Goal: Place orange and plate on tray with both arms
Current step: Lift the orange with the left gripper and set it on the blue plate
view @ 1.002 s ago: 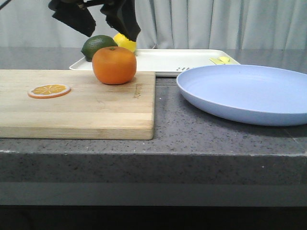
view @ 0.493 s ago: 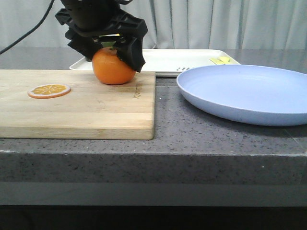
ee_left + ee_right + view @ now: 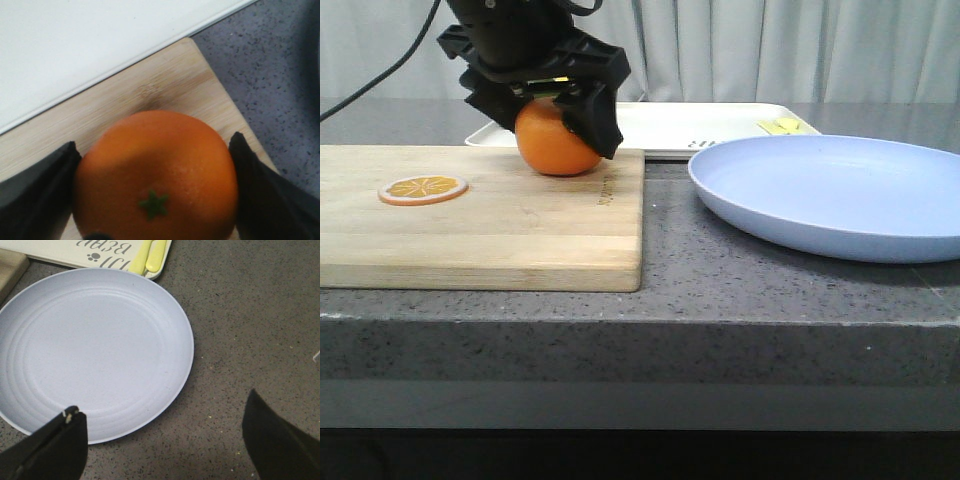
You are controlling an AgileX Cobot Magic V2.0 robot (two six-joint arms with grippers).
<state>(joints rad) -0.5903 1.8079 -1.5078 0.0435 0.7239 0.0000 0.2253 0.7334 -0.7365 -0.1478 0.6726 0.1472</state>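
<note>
The orange [image 3: 556, 142] sits at the far right corner of the wooden cutting board [image 3: 500, 225]. My left gripper [image 3: 556, 125] is shut on it, with a black finger [image 3: 35, 192] pressed to each side of the orange [image 3: 155, 170] in the left wrist view. The lavender-blue plate [image 3: 840, 195] lies on the counter to the right. In the right wrist view my right gripper [image 3: 162, 440] is open and empty above the counter, beside the plate's [image 3: 90, 350] rim. The cream-white tray [image 3: 690, 125] lies behind the board and the plate.
An orange slice [image 3: 422, 188] lies on the board's left part. A yellow utensil [image 3: 782, 125] lies on the tray's right end, and also shows in the right wrist view [image 3: 147, 255]. The counter's front edge is close below the board.
My left gripper came down from above the tray onto the orange and closed on its sides. The orange has shifted slightly. The lime and lemon behind it are now hidden.
</note>
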